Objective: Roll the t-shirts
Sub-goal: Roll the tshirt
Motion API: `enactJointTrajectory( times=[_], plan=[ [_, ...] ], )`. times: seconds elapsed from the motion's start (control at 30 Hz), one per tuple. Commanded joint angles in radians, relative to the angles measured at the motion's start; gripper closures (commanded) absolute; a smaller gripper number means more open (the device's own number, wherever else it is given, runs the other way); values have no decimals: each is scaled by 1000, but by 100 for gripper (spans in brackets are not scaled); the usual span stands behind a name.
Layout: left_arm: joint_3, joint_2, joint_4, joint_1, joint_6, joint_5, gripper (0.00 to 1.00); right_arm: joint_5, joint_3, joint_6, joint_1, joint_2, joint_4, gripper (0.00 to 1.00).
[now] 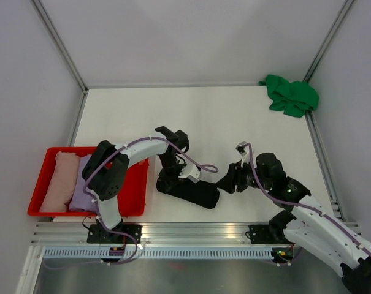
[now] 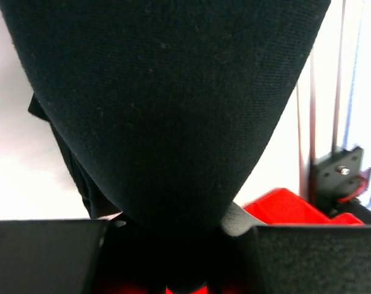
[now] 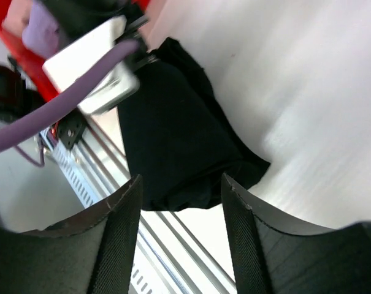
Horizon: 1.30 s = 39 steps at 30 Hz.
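Where the tray (image 1: 135, 184) sits at the table's (image 1: 234, 116) near left corner, pink tee (image 1: 57, 180) and lavender tee (image 1: 81, 185) lie rolled inside. Left gripper (image 1: 172, 176) pinches black tee (image 1: 196, 193), mid near edge. Right gripper (image 1: 225, 182), fingers spread, just beside its right end. Green tee (image 1: 290, 96) bunched, far right corner

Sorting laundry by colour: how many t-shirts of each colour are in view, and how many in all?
Black cloth t-shirt: 1
Bright green cloth t-shirt: 1
Pale pink cloth t-shirt: 1
Lavender cloth t-shirt: 1
Total: 4
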Motion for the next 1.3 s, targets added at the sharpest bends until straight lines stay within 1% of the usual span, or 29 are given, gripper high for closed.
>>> enactJointTrajectory(
  times=[0.0,0.03,0.07,0.17,0.2,0.23,0.33,0.4,0.5,0.53,0.57,0.6,0.63,0.73,0.8,0.83,0.9,0.93,0.97,1.0,1.07,1.1,1.17,1.2,1.27],
  plan=[
    [31,8,-92,-1,51,103,97,151,-35,-57,121,-38,87,39],
    [35,14,-94,-1,55,102,97,177,-42,-62,179,-37,99,35],
    [38,20,-95,-1,55,99,97,196,-47,-65,208,-31,113,34],
    [52,43,-108,-1,63,91,96,234,-64,-73,308,11,225,29],
    [55,49,-111,-1,68,91,96,265,-67,-79,333,23,240,27],
    [57,52,-115,-1,71,91,96,288,-71,-94,388,35,248,26],
    [52,59,-123,2,80,99,95,369,-78,-117,490,68,250,25],
    [54,65,-123,4,83,102,95,381,-85,-129,524,80,253,24],
    [61,72,-123,5,88,106,95,458,-94,-119,580,107,227,23],
    [61,75,-125,7,92,105,94,514,-90,-112,586,120,216,17],
    [61,77,-126,8,100,100,94,570,-78,-85,604,147,186,16],
    [61,77,-126,10,100,97,94,570,-72,-83,610,160,181,16],
    [64,79,-131,10,108,97,93,614,-64,-74,617,189,176,9],
    [64,82,-138,13,118,92,92,662,-52,-27,634,245,150,8],
    [64,83,-143,14,123,89,90,665,-42,22,635,278,130,9],
    [64,85,-146,16,123,89,90,668,-41,41,638,301,104,12],
    [66,86,-149,18,126,94,87,661,-54,76,637,310,110,17],
    [68,89,-149,18,126,95,85,659,-62,85,638,307,139,26],
    [69,91,-149,18,126,94,83,647,-73,87,637,301,160,30],
    [74,95,-151,18,124,94,81,645,-87,90,637,296,179,41],
    [77,98,-154,18,124,91,80,635,-99,89,638,281,222,58],
    [77,97,-154,18,124,92,77,630,-105,98,637,266,230,76],
    [77,95,-152,19,124,88,73,619,-125,110,638,247,248,87],
    [78,94,-152,19,120,86,68,607,-134,119,637,226,245,94],
    [83,91,-140,22,97,85,60,593,-157,159,635,204,237,100]
  ],
)
